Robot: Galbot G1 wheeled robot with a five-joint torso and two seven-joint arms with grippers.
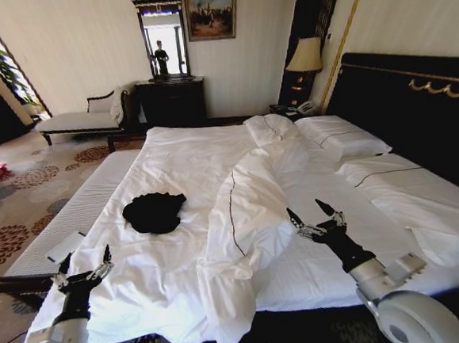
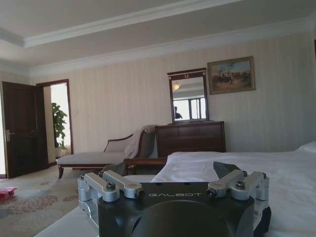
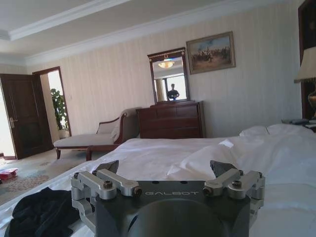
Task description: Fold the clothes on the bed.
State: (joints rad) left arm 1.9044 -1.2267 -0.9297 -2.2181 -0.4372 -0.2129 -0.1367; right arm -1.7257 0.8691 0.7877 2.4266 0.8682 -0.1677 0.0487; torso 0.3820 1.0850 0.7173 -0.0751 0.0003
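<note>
While the black T-shirt (image 1: 154, 212) is lying crumpled in a small heap on the white sheet of the bed (image 1: 212, 153), both grippers are hovering along the near side and neither one is touching it. The left gripper (image 1: 84, 266) is hanging at the foot corner of the bed on the robot's left, with its fingers standing apart, and the T-shirt is lying ahead of it, further up the bed and a little toward the middle. The right gripper (image 1: 311, 216) is hovering over the rumpled white duvet (image 1: 241, 218), also with its fingers spread and holding nothing; the T-shirt is sitting well apart on its left, beyond the folded duvet edge. From the right wrist camera, the T-shirt (image 3: 42, 212) is showing just beside the open fingers.
</note>
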